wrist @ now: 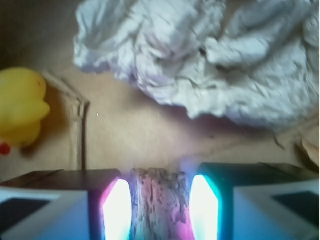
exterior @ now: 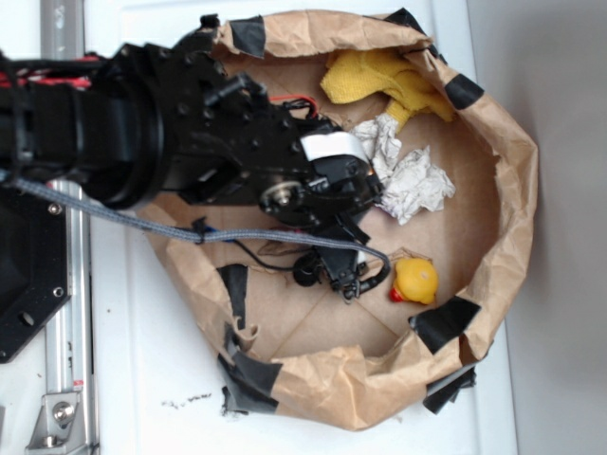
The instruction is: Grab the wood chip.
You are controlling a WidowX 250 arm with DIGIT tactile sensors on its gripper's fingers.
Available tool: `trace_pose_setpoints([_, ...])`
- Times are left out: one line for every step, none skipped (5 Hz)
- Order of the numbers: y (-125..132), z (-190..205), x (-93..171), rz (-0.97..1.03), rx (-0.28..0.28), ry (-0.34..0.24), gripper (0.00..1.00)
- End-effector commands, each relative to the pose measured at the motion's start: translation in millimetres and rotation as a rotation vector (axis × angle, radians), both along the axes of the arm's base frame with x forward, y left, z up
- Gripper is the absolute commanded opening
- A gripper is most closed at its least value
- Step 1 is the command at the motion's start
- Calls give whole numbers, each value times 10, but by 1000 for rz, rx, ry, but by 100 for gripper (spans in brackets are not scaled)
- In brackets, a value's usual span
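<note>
The wood chip (wrist: 159, 215) is a grey-brown sliver with rough grain and a jagged top end. In the wrist view it stands between my two glowing pads, which press against its left and right sides. My gripper (wrist: 160, 187) is shut on it, just above the brown paper floor. In the exterior view my gripper (exterior: 353, 277) points down inside the paper-walled pen, left of the yellow duck. The chip is hidden there by the fingers.
A yellow rubber duck (exterior: 415, 281) sits right beside the gripper and shows at the left of the wrist view (wrist: 20, 107). Crumpled white paper (exterior: 408, 175) lies ahead (wrist: 200, 55). A yellow cloth (exterior: 384, 81) lies at the back. The taped brown paper wall (exterior: 517, 180) rings everything.
</note>
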State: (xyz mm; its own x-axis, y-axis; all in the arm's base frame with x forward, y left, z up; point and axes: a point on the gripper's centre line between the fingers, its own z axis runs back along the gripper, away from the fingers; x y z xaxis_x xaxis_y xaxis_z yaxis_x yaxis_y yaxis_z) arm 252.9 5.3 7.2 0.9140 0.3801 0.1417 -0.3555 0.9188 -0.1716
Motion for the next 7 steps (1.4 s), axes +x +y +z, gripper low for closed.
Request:
trace_pose_setpoints([106, 73, -58, 29, 4, 5, 0])
trace_pose_setpoints([67, 209, -94, 7, 10, -3, 0])
trace_pose_setpoints([9, 437, -121, -4, -6, -19, 0])
trace_pose_setpoints([-82, 759, 2, -133, 97, 54, 0])
trace_pose_setpoints([-65, 1144, 122, -225, 156, 124, 0])
trace_pose_setpoints([-30, 1351, 246, -301, 184, 117, 0])
trace_pose_setpoints([46, 1375, 230, -275, 166, 119, 0])
